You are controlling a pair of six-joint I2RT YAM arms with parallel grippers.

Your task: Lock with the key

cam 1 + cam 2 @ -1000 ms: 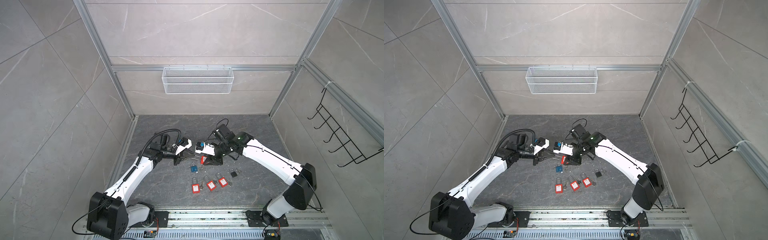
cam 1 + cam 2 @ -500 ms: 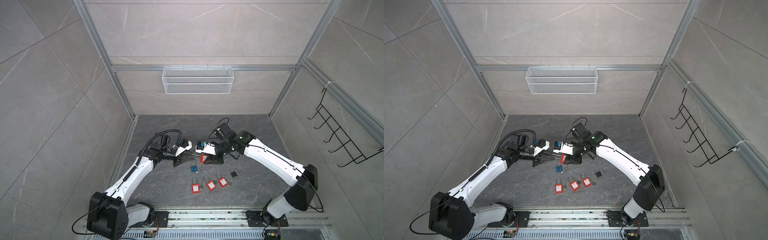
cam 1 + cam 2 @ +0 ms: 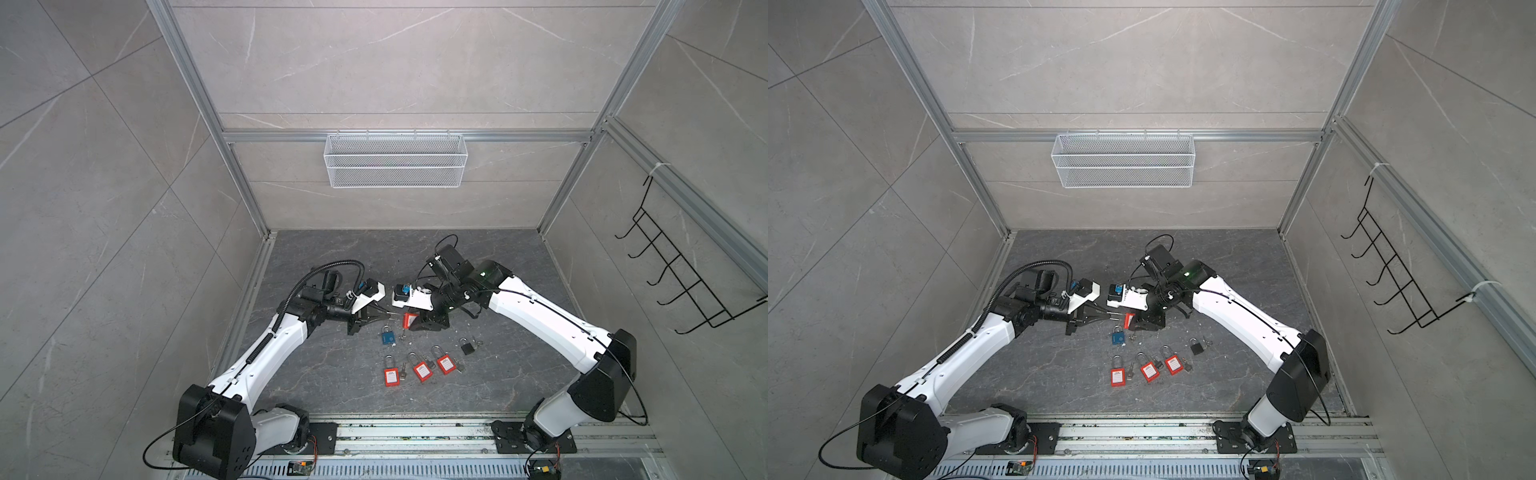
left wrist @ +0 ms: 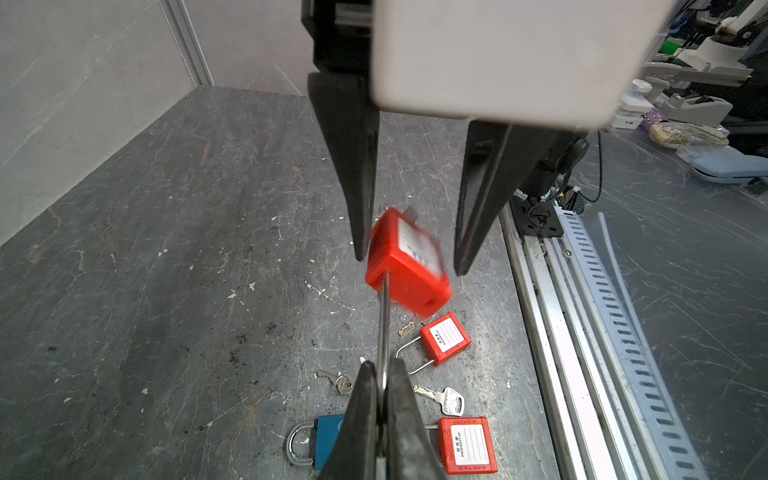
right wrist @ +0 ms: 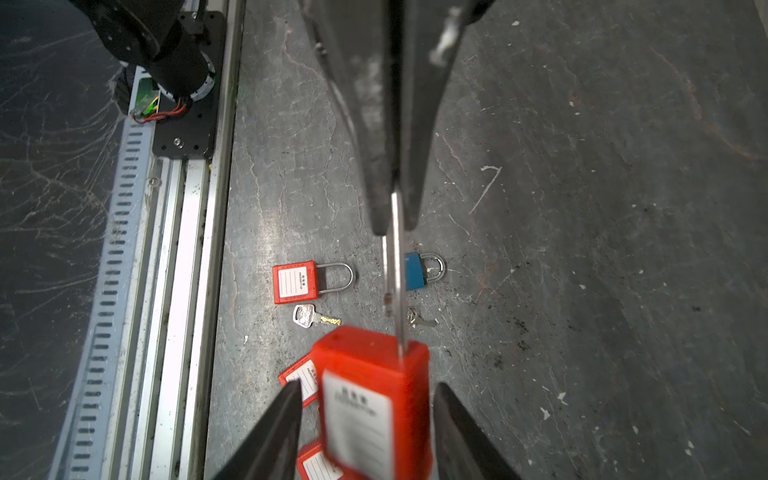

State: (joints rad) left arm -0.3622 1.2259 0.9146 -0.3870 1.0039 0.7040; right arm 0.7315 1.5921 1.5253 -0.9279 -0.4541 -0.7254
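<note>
A red padlock (image 4: 407, 266) hangs in the air between my two grippers, its body blurred. My left gripper (image 4: 382, 365) is shut on its steel shackle (image 4: 384, 324), which runs straight out of the body. My right gripper (image 5: 368, 385) is open around the red body (image 5: 370, 399), with a gap showing on each side. In both top views the grippers meet at mid floor, left gripper (image 3: 390, 316) against right gripper (image 3: 415, 322). A silver key (image 4: 446, 401) and a smaller key (image 4: 340, 382) lie loose on the floor below. Neither gripper holds a key.
On the dark floor below lie a blue padlock (image 3: 387, 336), three red padlocks (image 3: 419, 370) in a row and a small black padlock (image 3: 466, 346). A wire basket (image 3: 395, 160) hangs on the back wall, a black hook rack (image 3: 685, 286) on the right wall.
My right gripper has opened and come off the red padlock's body. My left gripper has closed tight on the shackle. Both arms stay almost where they were.
</note>
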